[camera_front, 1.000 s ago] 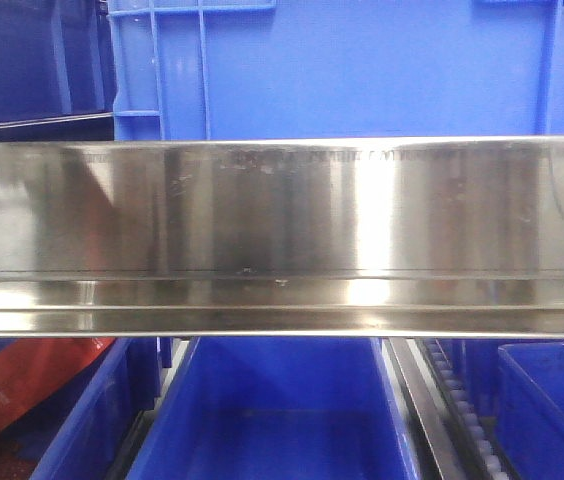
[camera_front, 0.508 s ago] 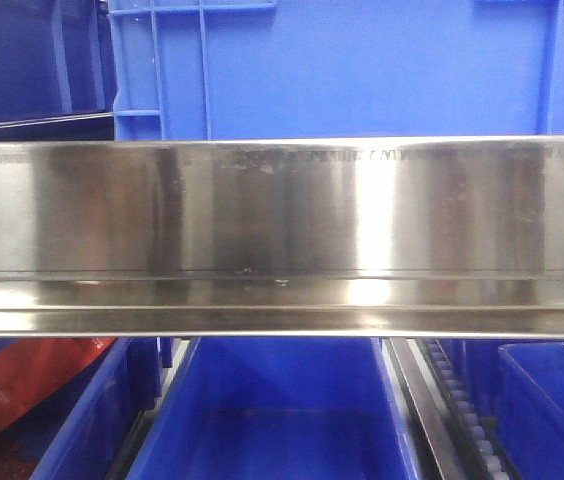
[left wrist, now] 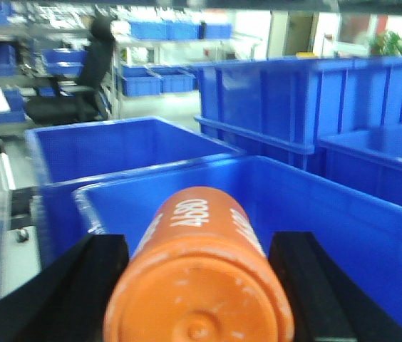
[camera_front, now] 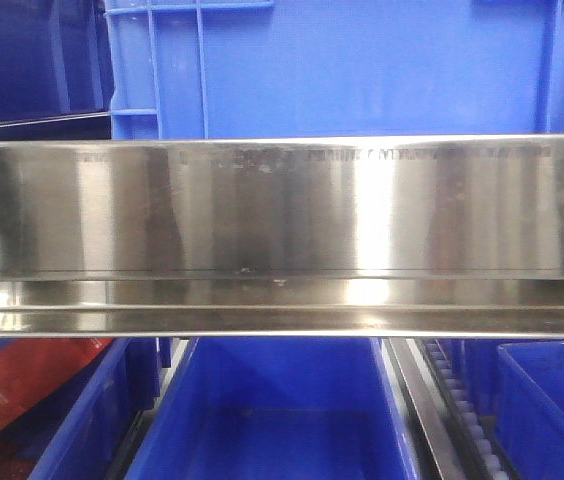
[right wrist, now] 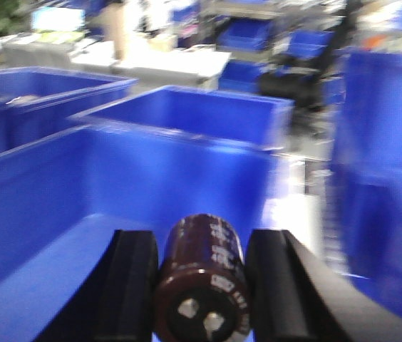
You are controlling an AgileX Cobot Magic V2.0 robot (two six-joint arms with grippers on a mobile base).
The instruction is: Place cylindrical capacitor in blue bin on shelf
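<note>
In the left wrist view my left gripper (left wrist: 199, 288) is shut on an orange cylindrical capacitor (left wrist: 197, 249) with white print, held above an open blue bin (left wrist: 351, 228). In the right wrist view my right gripper (right wrist: 201, 285) is shut on a dark brown cylindrical capacitor (right wrist: 204, 267), its terminal end facing the camera, above another blue bin (right wrist: 51, 214). The front view shows the shelf's wide mirror-like steel rail (camera_front: 282, 220), with a blue bin (camera_front: 272, 420) on the tier below. Neither gripper shows in the front view.
A large blue crate (camera_front: 362, 70) stands on the tier above the rail. A roller track (camera_front: 457, 400) runs right of the lower bin, with another bin (camera_front: 552, 410) beyond. A red object (camera_front: 17, 385) lies in the lower left bin. More blue bins (left wrist: 115, 149) surround both grippers.
In the front view the reflections on the steel rail have shifted and the scene has slid slightly left. No gripper enters that view.
</note>
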